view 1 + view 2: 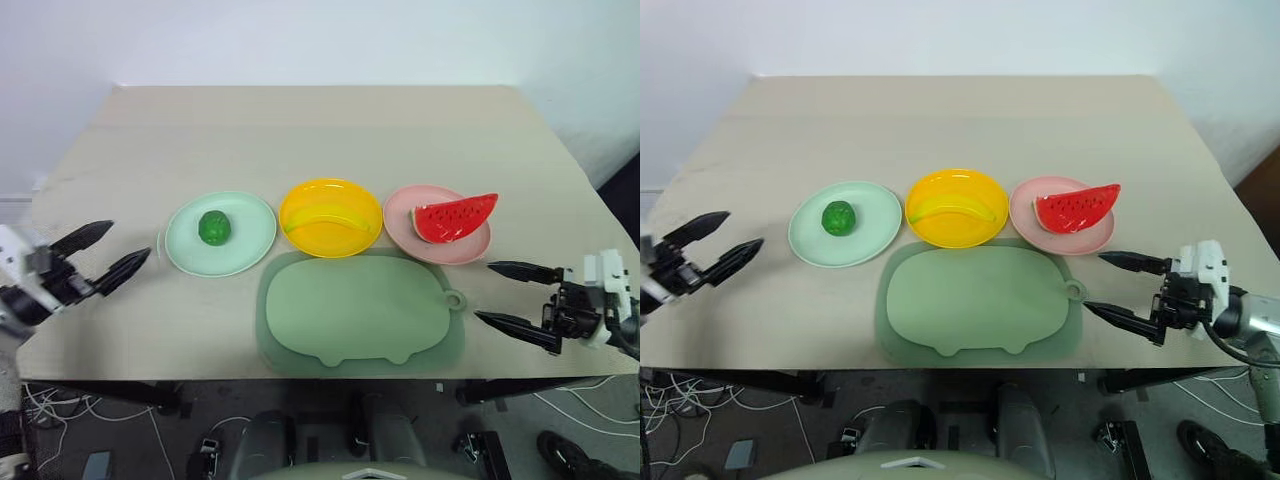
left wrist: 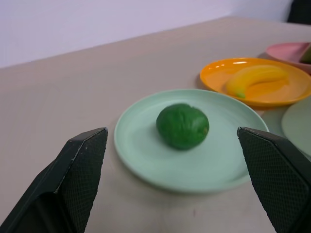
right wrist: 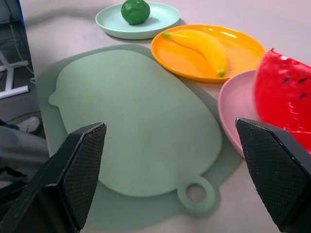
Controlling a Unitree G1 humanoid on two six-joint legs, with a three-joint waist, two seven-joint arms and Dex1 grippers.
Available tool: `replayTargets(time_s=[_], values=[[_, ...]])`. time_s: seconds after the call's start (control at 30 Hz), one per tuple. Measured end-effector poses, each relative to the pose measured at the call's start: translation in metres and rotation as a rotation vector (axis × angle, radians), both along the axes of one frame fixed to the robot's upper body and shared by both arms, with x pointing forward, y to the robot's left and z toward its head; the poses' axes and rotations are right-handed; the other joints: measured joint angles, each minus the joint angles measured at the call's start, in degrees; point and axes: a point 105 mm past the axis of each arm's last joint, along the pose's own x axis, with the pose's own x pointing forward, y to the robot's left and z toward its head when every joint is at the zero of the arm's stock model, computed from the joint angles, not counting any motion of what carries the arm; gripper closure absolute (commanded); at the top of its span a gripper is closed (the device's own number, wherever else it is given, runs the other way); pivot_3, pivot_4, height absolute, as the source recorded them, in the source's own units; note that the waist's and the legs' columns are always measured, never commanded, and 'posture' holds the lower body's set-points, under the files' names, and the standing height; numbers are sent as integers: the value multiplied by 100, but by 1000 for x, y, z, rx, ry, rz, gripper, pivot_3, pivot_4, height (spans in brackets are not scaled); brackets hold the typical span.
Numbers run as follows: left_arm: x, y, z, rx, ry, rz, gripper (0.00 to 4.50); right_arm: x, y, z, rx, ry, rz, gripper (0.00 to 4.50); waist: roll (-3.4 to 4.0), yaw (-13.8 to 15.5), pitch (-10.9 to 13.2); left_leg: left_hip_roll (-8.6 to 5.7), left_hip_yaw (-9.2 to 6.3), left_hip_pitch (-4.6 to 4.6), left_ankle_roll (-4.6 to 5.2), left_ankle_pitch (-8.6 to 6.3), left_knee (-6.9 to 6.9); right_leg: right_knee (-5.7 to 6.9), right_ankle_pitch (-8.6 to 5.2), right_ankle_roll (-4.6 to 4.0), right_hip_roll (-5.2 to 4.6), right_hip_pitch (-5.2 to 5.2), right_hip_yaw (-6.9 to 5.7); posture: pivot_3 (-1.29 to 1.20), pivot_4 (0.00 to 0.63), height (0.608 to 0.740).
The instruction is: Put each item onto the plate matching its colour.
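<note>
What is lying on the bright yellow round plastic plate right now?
A yellow toy banana lies alone on the bright yellow round plastic plate, curved across its middle. The strip of plate beneath the banana is covered, so nothing can be told about it.

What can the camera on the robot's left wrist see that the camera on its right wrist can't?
Hardly anything extra: the left wrist view has the open left gripper and bare tan tabletop. The right wrist view alone has the open right gripper, most of the sage-green pig-shaped mat and the red watermelon wedge. Both show the bumpy dark-green ball on the mint-green plate, the yellow banana on the yellow plate, and the pale pink plate.
</note>
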Motion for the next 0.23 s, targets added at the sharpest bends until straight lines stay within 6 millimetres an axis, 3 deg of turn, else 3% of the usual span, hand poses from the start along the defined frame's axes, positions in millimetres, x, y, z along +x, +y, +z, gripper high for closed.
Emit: replayTargets(time_s=[0.23], values=[[-22,10,-23,-20,33,-4,14,-1,-20,0,2,-3,-68,0,-4,-6,-2,1,-1,-48,2,-1,4,2,15,-18,2,-31,-2,0,150,736]])
